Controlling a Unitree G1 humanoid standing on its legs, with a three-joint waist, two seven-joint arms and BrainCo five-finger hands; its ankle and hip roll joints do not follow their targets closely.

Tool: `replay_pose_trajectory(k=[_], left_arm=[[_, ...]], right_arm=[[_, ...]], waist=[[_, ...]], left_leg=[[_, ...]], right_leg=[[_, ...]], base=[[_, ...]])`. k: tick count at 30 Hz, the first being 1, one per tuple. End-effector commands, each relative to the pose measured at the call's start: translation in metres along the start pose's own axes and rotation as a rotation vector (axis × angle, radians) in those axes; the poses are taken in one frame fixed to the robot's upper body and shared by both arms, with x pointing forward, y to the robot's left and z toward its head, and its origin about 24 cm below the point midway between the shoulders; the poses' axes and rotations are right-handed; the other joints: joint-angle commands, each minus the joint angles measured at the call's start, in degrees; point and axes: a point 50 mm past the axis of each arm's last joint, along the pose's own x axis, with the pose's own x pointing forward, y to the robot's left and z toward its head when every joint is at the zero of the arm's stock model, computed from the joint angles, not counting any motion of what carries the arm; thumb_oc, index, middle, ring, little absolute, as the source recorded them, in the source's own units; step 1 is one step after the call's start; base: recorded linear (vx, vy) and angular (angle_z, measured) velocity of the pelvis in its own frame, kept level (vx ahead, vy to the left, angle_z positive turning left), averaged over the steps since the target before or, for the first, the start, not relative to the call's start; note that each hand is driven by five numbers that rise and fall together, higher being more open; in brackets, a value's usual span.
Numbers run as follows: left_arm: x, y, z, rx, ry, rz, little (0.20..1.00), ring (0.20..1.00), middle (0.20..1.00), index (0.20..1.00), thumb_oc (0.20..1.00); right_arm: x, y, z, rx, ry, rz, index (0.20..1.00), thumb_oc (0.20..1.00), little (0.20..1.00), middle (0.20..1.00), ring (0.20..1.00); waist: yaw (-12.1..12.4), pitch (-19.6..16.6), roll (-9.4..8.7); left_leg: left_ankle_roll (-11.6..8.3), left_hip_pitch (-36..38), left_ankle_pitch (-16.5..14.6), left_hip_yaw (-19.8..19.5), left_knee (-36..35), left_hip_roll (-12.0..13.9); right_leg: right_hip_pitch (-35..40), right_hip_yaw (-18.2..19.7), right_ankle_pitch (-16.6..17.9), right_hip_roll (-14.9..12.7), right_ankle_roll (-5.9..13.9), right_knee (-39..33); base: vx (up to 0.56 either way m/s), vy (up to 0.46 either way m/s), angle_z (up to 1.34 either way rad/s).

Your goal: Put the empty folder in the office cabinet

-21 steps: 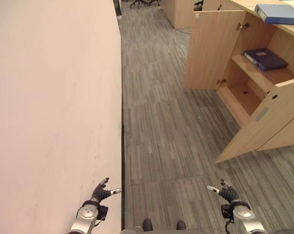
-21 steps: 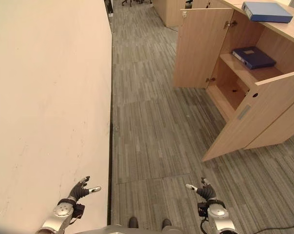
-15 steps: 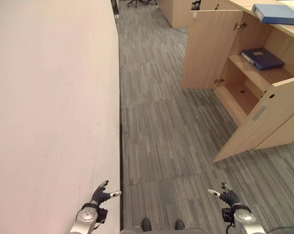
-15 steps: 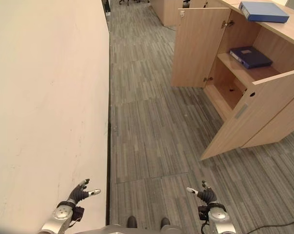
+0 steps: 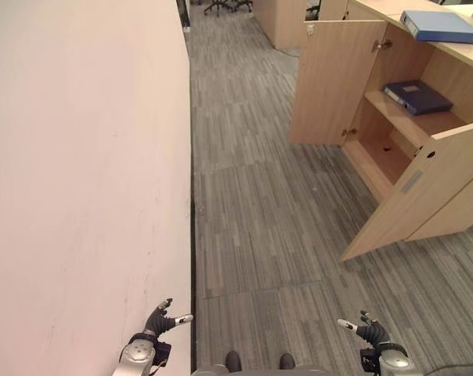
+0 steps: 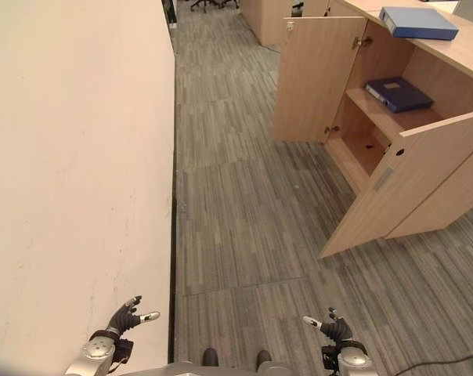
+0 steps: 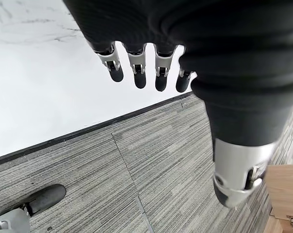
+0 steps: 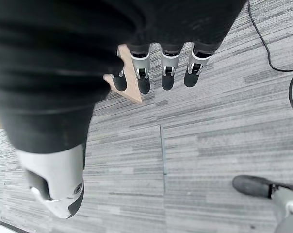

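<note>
Left eye view is looking down on a grey striped carpet floor (image 5: 260,204) running beside a long pale cream wall (image 5: 80,172) on the robot's left. Ahead and to the right, a light wooden office cabinet (image 5: 393,117) is standing with both doors swung open. A dark blue folder (image 5: 417,96) is lying flat on the upper shelf inside the cabinet, and a lighter blue folder (image 5: 440,25) is lying flat on the cabinet's top. Which of the two is the empty one cannot be told.

Left hand (image 5: 155,324) is hanging low near the wall's dark base strip, well apart from the cabinet; its fingers are spreading straight and relaxed, holding nothing. Right hand (image 5: 370,332) is hanging low over the carpet on the other side, fingers likewise straight and relaxed, thumb standing apart, holding nothing.
</note>
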Motion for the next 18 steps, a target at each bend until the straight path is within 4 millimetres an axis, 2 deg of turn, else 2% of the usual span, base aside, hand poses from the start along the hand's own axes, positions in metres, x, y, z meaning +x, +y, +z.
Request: replay_pose_trajectory(k=[1,3,4,5,6,7,9,12,14,16,18], left_arm=[[0.012,0.017,0.034,-0.02,-0.103,0.04,1.0,1.0,1.0,1.0,1.0],[0.012,0.017,0.041,-0.015,-0.128,0.033,1.0,1.0,1.0,1.0,1.0],[0.013,0.017,0.041,-0.015,-0.128,0.033,1.0,1.0,1.0,1.0,1.0],[0.014,0.016,0.045,-0.017,-0.134,0.03,1.0,1.0,1.0,1.0,1.0],[0.014,0.016,0.046,-0.014,-0.137,0.03,1.0,1.0,1.0,1.0,1.0],[0.014,0.015,0.046,-0.014,-0.14,0.027,1.0,1.0,1.0,1.0,1.0],[0.014,0.014,0.047,-0.012,-0.142,0.024,1.0,1.0,1.0,1.0,1.0],[0.014,0.015,0.046,-0.001,-0.139,0.021,1.0,1.0,1.0,1.0,1.0],[0.014,0.015,0.045,0.001,-0.134,0.021,1.0,1.0,1.0,1.0,1.0],[0.014,0.014,0.046,0.012,-0.134,0.02,1.0,1.0,1.0,1.0,1.0],[0.014,0.016,0.046,0.012,-0.133,0.025,1.0,1.0,1.0,1.0,1.0]], right_arm=[[0.007,-0.003,0.022,0.035,-0.067,-0.012,1.0,1.0,1.0,1.0,1.0],[0.007,-0.006,0.025,0.035,-0.081,-0.02,1.0,1.0,1.0,1.0,1.0],[0.007,-0.006,0.025,0.036,-0.081,-0.02,1.0,1.0,1.0,1.0,1.0],[0.007,-0.008,0.026,0.035,-0.084,-0.022,1.0,1.0,1.0,1.0,1.0],[0.007,-0.009,0.025,0.034,-0.08,-0.025,1.0,1.0,1.0,1.0,1.0],[0.007,-0.009,0.023,0.033,-0.073,-0.027,1.0,1.0,1.0,1.0,1.0],[0.007,-0.01,0.022,0.034,-0.067,-0.03,1.0,1.0,1.0,1.0,1.0],[0.007,-0.013,0.021,0.029,-0.056,-0.035,1.0,1.0,1.0,1.0,1.0],[0.008,-0.012,0.022,0.031,-0.055,-0.035,1.0,1.0,1.0,1.0,1.0],[0.009,-0.012,0.025,0.033,-0.061,-0.041,1.0,1.0,1.0,1.0,1.0],[0.01,-0.009,0.027,0.036,-0.062,-0.04,1.0,1.0,1.0,1.0,1.0]], waist=[[0.41,2.66,-2.61],[0.78,3.96,-2.98],[0.6,3.88,-2.95],[0.65,4.93,-3.58],[0.48,5.06,-3.66],[0.48,5.2,-3.65],[0.45,5.12,-3.75],[2.06,4.44,-4.34],[2.56,4.37,-4.23],[4.2,4.84,-3.41],[5.11,5.05,-3.83]], left_leg=[[-7.27,-0.31,-4.87,-3.14,7.88,8.46],[-7.76,-3.42,-3.32,-4.48,13.88,7.94],[-7.78,-3.9,-3.53,-4.73,14.42,7.96],[-7.79,-7.89,-0.8,-6.24,20.98,7.55],[-7.63,-9.67,0.48,-6.67,23.49,7.75],[-7.41,-10.89,1.74,-6.44,24.34,8.06],[-7.15,-12.5,2.38,-5.72,24.54,8.28],[-6.36,-17.47,1.11,-3.52,19.68,7.02],[-6.42,-18.41,2.08,-3.46,17.85,6.7],[-6.39,-23.16,4.94,-3.45,12.15,6.4],[-6.27,-24.37,5.45,-3.34,8.61,5.78]], right_leg=[[1.19,1.56,-6.97,-3.2,3.42,4.44],[1.36,1.57,-7.37,-2.76,2.57,5.41],[1.21,1.39,-7.42,-2.73,2.56,5.49],[1.19,1.67,-8.35,-2.37,1.29,7.23],[1.18,1.5,-8.87,-2.34,0.85,7.93],[1.41,1.55,-9.27,-2.35,0.56,8.51],[1.52,1.37,-9.96,-2.5,0.32,9.1],[2.65,2.0,-11.7,-3.09,0.5,9.45],[3.2,2.28,-12.06,-2.88,0.57,9.38],[5.79,4.02,-13.55,-1.35,0.4,8.99],[7.67,5.5,-15.42,-1.03,0.23,9.18]], base=[[-0.02,-0.124,0.04],[-0.03,-0.107,0.05],[-0.03,-0.119,0.22],[0.01,-0.085,0.24],[0.04,-0.086,0.22],[0.04,-0.015,0.04],[0.09,0.003,0.04],[0.18,0.023,0.21],[0.16,0.028,0.05],[0.25,0.028,0.02],[0.3,0.037,-0.31]])
